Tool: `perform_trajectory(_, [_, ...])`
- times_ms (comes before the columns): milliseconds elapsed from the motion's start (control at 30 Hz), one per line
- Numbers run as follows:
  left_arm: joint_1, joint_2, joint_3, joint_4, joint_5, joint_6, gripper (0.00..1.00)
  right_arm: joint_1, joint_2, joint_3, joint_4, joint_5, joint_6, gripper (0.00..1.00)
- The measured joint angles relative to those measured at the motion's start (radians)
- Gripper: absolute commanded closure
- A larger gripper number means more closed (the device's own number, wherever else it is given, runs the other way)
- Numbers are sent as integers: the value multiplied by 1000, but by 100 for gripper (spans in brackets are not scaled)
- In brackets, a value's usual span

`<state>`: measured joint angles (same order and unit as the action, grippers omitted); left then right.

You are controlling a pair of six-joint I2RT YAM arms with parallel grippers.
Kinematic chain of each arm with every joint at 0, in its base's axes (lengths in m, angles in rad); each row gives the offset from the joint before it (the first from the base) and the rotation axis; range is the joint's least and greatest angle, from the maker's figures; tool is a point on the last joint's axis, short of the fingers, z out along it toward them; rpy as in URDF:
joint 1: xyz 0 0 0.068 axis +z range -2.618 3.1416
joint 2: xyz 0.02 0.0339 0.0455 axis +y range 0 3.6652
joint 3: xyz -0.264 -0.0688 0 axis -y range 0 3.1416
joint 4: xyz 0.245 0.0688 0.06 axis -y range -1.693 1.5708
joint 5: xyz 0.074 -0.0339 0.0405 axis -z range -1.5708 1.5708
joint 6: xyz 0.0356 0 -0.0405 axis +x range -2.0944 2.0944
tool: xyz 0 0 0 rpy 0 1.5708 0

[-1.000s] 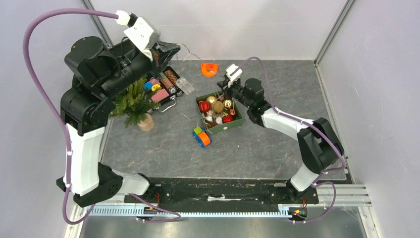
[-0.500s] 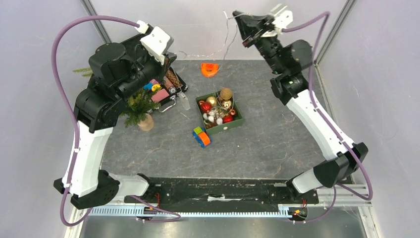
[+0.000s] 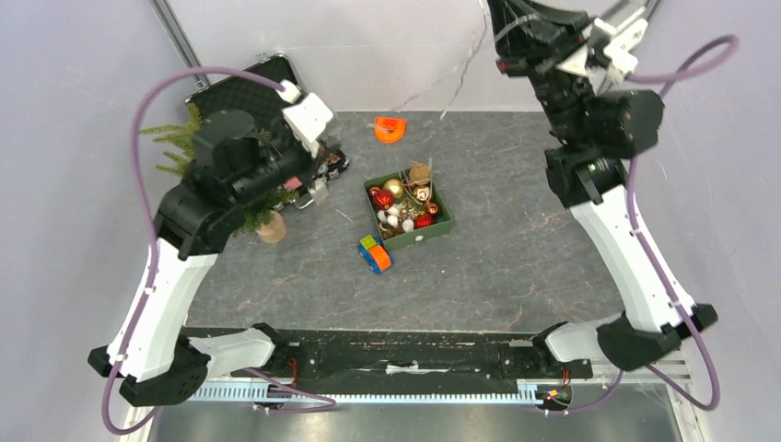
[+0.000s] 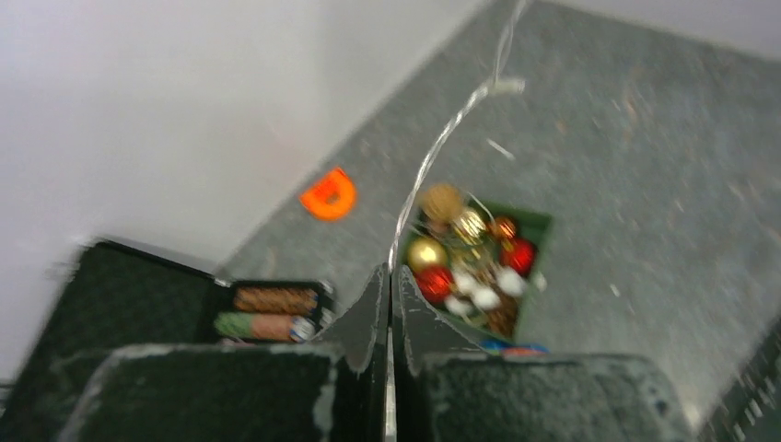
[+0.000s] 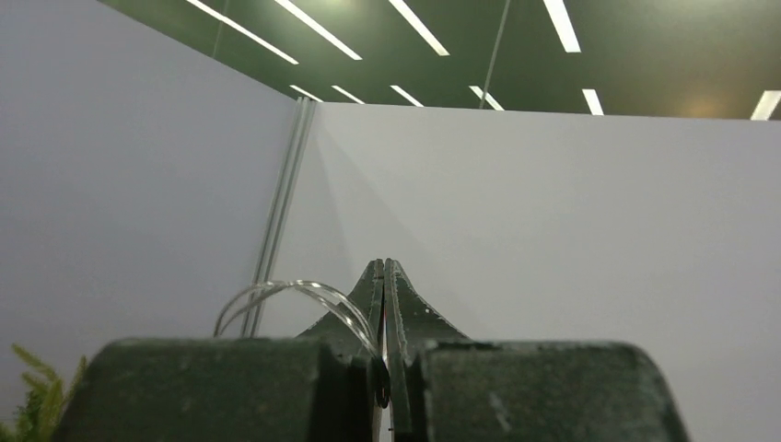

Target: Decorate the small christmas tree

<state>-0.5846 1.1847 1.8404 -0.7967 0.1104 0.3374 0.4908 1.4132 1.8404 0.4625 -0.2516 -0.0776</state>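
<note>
At the far left the small christmas tree (image 3: 259, 208) stands on its round wooden stump just in front of the open black briefcase (image 3: 241, 81), its branches partly hidden under the left arm. The left gripper (image 4: 388, 276) hovers close beside the tree, jaws pinched together on one end of a silver wire strand (image 4: 490, 88); its wrist view shows the strand rising from between the fingertips. From there the strand climbs across the table, passing above the green box (image 3: 422, 237) of baubles in the middle. It ends at the right gripper (image 5: 383, 269), which sits high toward the back wall and is likewise clenched on the strand, with a few loops bunched beside its fingers. The step in hand looks like stretching the strand out so it can be draped on the tree, and none of it appears to lie on the branches yet. To do it well, I judge the left claw should act as the anchor low by the tree. The right one should then bring its end down and round the crown, letting the wire settle among the needles rather than pulling it taut. The tree looks light and its base small, so a sideways tug could tip or drag it; slack matters. The strand is thin and hard to see, so it may snag on baubles in the box or slip from the grasp.
</note>
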Motion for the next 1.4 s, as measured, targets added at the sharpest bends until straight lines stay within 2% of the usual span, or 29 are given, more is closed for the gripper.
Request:
perform_trajectory(233, [0, -58, -370, -37, 311, 43, 97, 6, -189, -289, 0, -227, -39, 100])
perform_trajectory(367, [-1, -31, -439, -95, 482, 55, 95, 10, -214, -454, -40, -339, -52, 100])
perform_trajectory(400, [-3, -26, -440, -103, 521, 57, 88, 10, -214, -484, -53, -356, -52, 100])
perform_trajectory(433, [-6, -26, -440, -107, 556, 64, 74, 10, -214, -507, -67, -369, -51, 100])
perform_trajectory(500, [-20, -28, -440, -116, 623, 83, 35, 10, -214, -545, -87, -391, -51, 100])
perform_trajectory(533, [-32, -29, -440, -120, 652, 93, 23, 10, -214, -557, -92, -401, -52, 100])
perform_trajectory(700, [-68, -33, -465, -145, 707, 153, 20, 21, -229, -600, -100, -429, -58, 100])
perform_trajectory(867, [-68, -31, -400, -135, 629, 161, 19, 45, -229, -602, -105, -466, -53, 100])
perform_trajectory(1067, [-60, -13, -389, 127, 517, -22, 18, 72, -238, -640, -86, -493, -23, 100])
perform_trajectory(1267, [-58, 146, -477, 372, 611, -252, 17, 98, -275, -700, -3, -508, 37, 100])
perform_trajectory(1400, [-69, 192, -518, 467, 661, -369, 17, 114, -302, -732, 45, -507, 54, 100])
